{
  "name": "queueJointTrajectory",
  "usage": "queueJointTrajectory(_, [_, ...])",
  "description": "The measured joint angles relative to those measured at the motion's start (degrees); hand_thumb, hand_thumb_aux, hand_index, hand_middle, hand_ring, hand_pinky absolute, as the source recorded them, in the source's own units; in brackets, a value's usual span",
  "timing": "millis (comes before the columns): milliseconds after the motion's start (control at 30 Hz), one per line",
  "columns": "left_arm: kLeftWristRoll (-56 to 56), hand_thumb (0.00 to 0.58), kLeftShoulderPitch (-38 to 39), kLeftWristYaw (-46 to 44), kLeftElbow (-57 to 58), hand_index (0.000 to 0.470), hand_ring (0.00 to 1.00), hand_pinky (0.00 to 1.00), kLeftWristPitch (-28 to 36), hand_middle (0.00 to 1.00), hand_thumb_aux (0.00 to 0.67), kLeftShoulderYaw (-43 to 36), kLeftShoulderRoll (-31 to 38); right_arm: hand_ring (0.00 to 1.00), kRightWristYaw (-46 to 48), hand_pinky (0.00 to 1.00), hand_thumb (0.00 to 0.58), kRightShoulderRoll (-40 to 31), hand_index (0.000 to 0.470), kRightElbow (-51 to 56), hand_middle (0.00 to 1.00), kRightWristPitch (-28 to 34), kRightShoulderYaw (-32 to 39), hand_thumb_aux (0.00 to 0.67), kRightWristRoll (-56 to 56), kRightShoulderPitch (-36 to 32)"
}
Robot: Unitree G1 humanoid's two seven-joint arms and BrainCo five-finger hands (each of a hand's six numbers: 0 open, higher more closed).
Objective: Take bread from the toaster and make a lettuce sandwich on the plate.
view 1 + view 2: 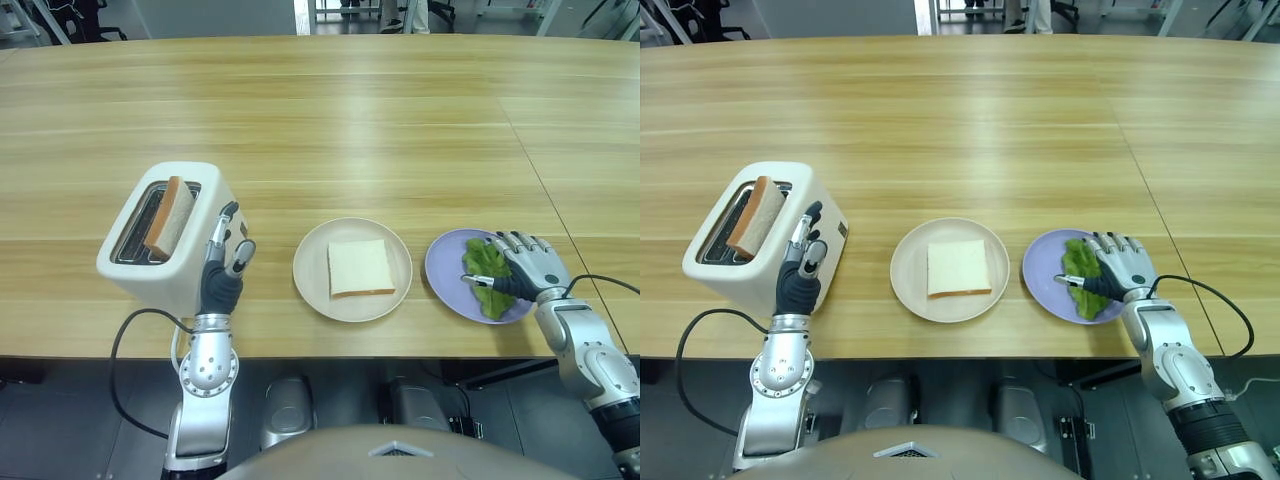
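Though close beside toaster, left hand upright, cord below.

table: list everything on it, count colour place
table: 1, light wood, fills the view
toaster: 1, cream, near left
bread: 2, white with brown crust, one flat on the cream plate, one standing in the toaster
cream plate: 1, cream, near centre
purple plate: 1, purple, right of the cream plate
lettuce: 1 bunch, green, on the purple plate
cable: 1, black, over the near edge by the toaster
left robot hand: 1, grey, upright beside the toaster
right robot hand: 1, grey, over the lettuce
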Motion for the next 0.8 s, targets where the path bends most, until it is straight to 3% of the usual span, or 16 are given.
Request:
queueJointTrajectory(500, [0.1, 0.0, 1.1, 0.0, -1.4, 0.0, 0.0, 0.0, 0.0, 0.0, 0.0, -0.2, -0.8, 0.0, 0.5, 0.0, 0.0, 4.9, 0.0, 6.3, 0.0, -2.4, 2.0, 0.0, 3.7, -2.7])
queueJointTrajectory(533, [0.1, 0.0, 1.1, 0.0, -1.4, 0.0, 0.0, 0.0, 0.0, 0.0, 0.0, -0.2, -0.8, 0.0, 0.6, 0.0, 0.175, 4.9, 0.076, 6.7, 0.0, -2.4, 2.1, 0.11, 3.7, -3.0])
queueJointTrajectory(567, [0.1, 0.0, 1.1, 0.0, -1.4, 0.0, 0.0, 0.0, 0.0, 0.0, 0.0, -0.2, -0.8, 0.0, 0.6, 0.0, 0.5, 4.9, 0.289, 6.9, 0.0, -2.3, 2.1, 0.42, 3.6, -3.1])
queueJointTrajectory(633, [0.1, 0.0, 1.2, 0.0, -1.4, 0.0, 0.0, 0.0, 0.0, 0.0, 0.0, -0.1, -0.8, 0.0, 0.6, 0.0, 0.58, 4.9, 0.46, 7.0, 0.0, -2.1, 2.2, 0.67, 3.4, -3.1])
queueJointTrajectory(800, [0.1, 0.0, 1.5, 0.0, -1.4, 0.0, 0.0, 0.0, -0.1, 0.0, 0.0, 0.0, -0.8, 0.0, 0.2, 0.0, 0.58, 4.9, 0.46, 7.0, 0.0, -1.7, 2.4, 0.67, 2.8, -3.7])
